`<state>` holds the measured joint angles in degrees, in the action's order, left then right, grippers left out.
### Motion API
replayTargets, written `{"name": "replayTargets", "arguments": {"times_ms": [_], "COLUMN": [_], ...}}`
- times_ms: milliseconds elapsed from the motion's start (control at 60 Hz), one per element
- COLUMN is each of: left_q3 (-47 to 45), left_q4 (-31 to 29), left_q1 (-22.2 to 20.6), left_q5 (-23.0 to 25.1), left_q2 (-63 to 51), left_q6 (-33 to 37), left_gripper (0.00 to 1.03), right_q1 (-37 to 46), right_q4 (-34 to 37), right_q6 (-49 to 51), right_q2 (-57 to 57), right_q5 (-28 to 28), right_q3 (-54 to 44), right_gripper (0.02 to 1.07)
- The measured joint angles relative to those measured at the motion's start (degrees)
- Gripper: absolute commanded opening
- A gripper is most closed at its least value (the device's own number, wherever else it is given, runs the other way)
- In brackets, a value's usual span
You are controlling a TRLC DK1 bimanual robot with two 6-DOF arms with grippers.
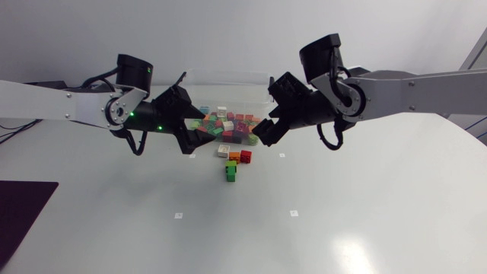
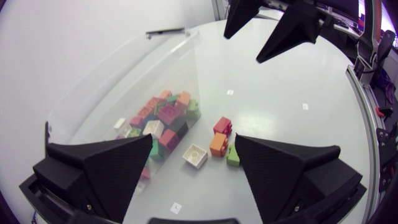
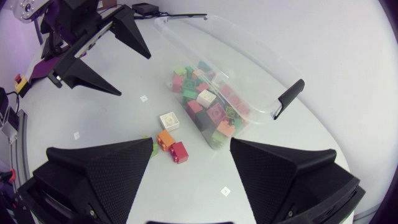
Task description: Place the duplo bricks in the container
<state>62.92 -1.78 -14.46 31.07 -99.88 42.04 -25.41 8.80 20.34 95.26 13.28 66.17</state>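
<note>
The container (image 3: 252,56) is clear, glossy plastic, and the duplo bricks (image 3: 208,109) are smooth, shiny moulded plastic. The table (image 1: 358,213) is smooth white with a soft sheen. The left gripper (image 2: 193,139) and right gripper (image 3: 191,142) are matt black, finely stippled.

Five loose bricks (image 1: 234,156); one container (image 1: 228,84); many more bricks inside.
</note>
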Motion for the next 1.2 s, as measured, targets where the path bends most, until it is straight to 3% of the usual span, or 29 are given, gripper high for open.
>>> {"name": "replayTargets", "arguments": {"times_ms": [417, 700, 1150, 1200], "left_q3": [1.68, 5.95, 10.27, 10.27], "left_q4": [2.86, 3.87, 4.33, 4.79], "left_q1": [-4.42, -8.33, -8.87, -8.87], "left_q5": [-12.11, -24.15, -25.40, -25.40], "left_q2": [-13.57, -18.49, -23.19, -23.19], "left_q6": [-9.92, -18.19, -29.92, -30.77], "left_gripper": [0.91, 0.92, 0.85, 0.79], "right_q1": [-0.33, -0.31, -0.31, -0.31], "right_q4": [-3.13, -3.50, -5.05, -5.57], "right_q6": [5.70, 5.88, 6.75, 6.78], "right_q2": [6.56, 7.63, 9.29, 9.33], "right_q5": [0.24, 0.24, 0.26, 0.26], "right_q3": [-2.19, -2.16, -2.16, -2.16], "right_gripper": [0.92, 0.92, 0.92, 0.92]}}
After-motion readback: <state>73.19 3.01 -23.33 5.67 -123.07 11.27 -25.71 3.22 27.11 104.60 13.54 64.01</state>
